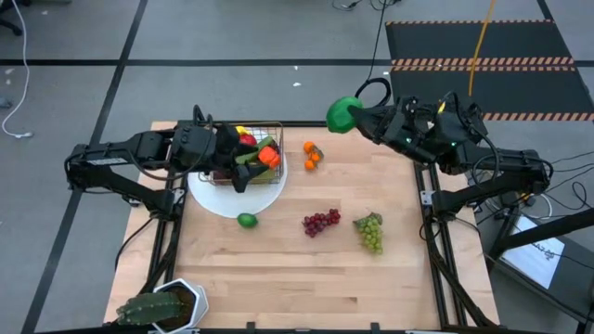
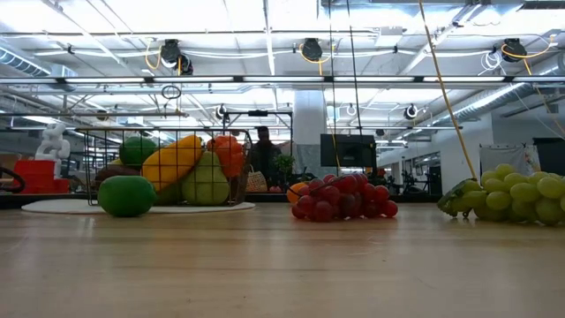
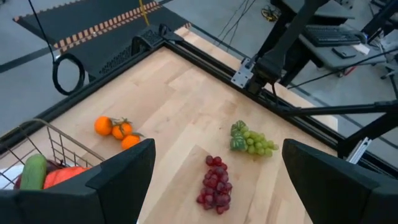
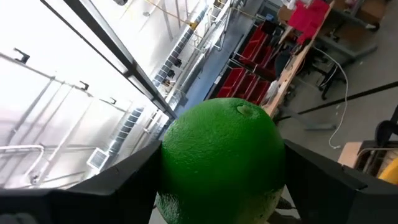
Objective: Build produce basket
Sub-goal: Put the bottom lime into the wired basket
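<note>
The wire basket [image 1: 263,148] stands on a round white plate [image 1: 232,199] at the table's far left, holding several pieces of produce [image 2: 190,168]. My left gripper [image 1: 247,173] hovers open over the basket's near side, with nothing between its fingers [image 3: 124,177]. My right gripper [image 1: 353,116] is shut on a round green lime [image 1: 342,113] above the table's far edge. On the table lie small oranges [image 1: 312,156], a second lime [image 1: 246,220], purple grapes [image 1: 320,222] and green grapes [image 1: 370,231]. My right gripper pinches the green lime by its two opposite sides [image 4: 177,168] between its two fingers [image 4: 112,186]. The fingers come from the table's right, about level and tipped slightly up. The lime is lifted clear of the table.
A spiky potted plant [image 1: 158,306] stands at the table's near left corner. Bare wood lies in the middle and along the near edge. A black cable loop [image 1: 373,91] hangs in the air beyond the far edge.
</note>
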{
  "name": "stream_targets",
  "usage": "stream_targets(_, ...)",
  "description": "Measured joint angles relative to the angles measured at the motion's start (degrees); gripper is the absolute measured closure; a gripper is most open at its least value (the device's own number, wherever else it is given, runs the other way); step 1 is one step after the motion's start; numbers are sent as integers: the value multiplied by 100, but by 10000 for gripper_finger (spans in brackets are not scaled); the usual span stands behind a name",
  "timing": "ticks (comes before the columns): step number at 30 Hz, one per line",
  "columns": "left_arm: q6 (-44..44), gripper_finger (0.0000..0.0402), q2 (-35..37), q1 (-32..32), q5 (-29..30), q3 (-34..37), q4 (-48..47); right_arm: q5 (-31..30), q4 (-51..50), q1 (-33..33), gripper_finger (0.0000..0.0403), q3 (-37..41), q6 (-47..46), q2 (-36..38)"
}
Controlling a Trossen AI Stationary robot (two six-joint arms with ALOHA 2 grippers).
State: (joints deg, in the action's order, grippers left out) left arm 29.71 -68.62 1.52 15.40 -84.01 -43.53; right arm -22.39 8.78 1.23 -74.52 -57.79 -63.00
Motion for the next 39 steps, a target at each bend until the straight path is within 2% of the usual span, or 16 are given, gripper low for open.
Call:
stream_targets(8,164,51,0,203,-42,0,-195,-4,12,-8,112,2,-176,0)
stream_targets(12,220,51,0,344,-40,0,-319,-10,51,-128,112,2,56,0)
stream_targets(26,382,51,0,689,-37,0,-352,-4,48,-807,112,4,2113,-2)
stream_targets(39,496,51,0,688,-37,0,-484,14,3,-928,112,7,4760,-2)
